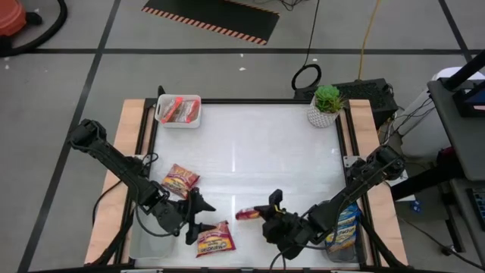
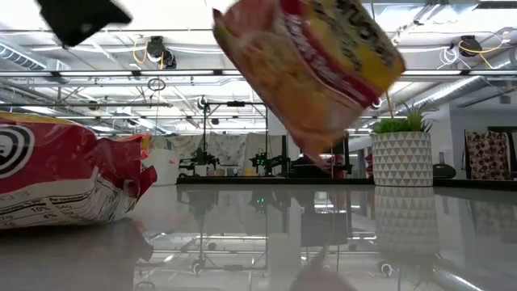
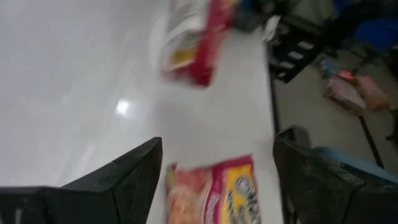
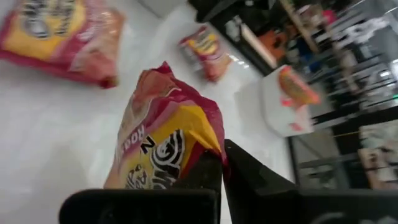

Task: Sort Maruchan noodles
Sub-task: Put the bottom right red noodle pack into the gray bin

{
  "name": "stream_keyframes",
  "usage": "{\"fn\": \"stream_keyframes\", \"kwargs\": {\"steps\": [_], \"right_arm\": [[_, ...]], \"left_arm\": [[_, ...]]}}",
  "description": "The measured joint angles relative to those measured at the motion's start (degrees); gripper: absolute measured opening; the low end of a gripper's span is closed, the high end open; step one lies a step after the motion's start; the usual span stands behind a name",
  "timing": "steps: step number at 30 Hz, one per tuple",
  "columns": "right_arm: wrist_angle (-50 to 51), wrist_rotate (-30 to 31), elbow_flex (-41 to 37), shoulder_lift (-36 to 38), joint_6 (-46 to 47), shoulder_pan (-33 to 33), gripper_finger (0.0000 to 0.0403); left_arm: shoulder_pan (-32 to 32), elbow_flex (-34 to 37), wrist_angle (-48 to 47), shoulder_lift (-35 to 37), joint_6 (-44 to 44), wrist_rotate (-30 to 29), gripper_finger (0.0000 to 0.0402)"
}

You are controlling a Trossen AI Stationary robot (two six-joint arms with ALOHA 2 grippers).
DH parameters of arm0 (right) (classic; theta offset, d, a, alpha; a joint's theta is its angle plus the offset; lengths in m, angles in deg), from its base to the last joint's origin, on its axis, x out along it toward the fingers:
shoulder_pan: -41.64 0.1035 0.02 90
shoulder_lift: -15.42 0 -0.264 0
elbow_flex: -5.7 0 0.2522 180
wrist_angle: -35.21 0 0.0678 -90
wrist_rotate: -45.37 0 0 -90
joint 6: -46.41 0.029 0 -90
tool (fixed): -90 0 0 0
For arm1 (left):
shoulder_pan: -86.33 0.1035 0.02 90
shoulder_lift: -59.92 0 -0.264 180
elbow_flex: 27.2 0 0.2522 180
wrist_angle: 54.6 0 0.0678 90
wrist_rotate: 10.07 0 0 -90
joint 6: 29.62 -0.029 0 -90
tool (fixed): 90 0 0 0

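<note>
You had the right gripper (image 4: 221,163) pinched on a red noodle packet (image 4: 163,146), lifted off the table (image 1: 258,152); left gripper (image 3: 214,165) spread above another packet (image 3: 214,190).

The print on the held packet (image 4: 163,155) is partly hidden behind the right gripper (image 4: 222,163). Another packet (image 2: 65,174) is cut off by the low view's edge.
</note>
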Motion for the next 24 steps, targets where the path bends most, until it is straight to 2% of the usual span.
{"fn": "stream_keyframes", "kwargs": {"steps": [5,10,15,21,24], "right_arm": [[-2.1,7.2,1.5,0.0,-8.7,-1.4,0.0],[-8.1,13.7,1.7,0.0,-21.0,-2.6,0.0],[-12.7,13.6,1.7,0.0,-32.4,-3.8,0.0],[-15.2,13.3,1.7,0.0,-40.5,-6.0,0.0],[-15.4,10.5,1.7,0.1,-42.4,-7.5,0.0]], "left_arm": [[0.3,0.0,9.1,0.0,-12.5,-0.3,0.031],[1.1,0.0,13.6,0.0,-23.6,-6.1,0.031],[2.7,0.0,12.9,0.0,-29.4,-8.6,0.0325],[6.0,0.0,12.9,0.0,-28.7,-10.4,0.0391],[8.0,0.0,12.9,0.0,-28.6,-10.4,0.0392]]}}
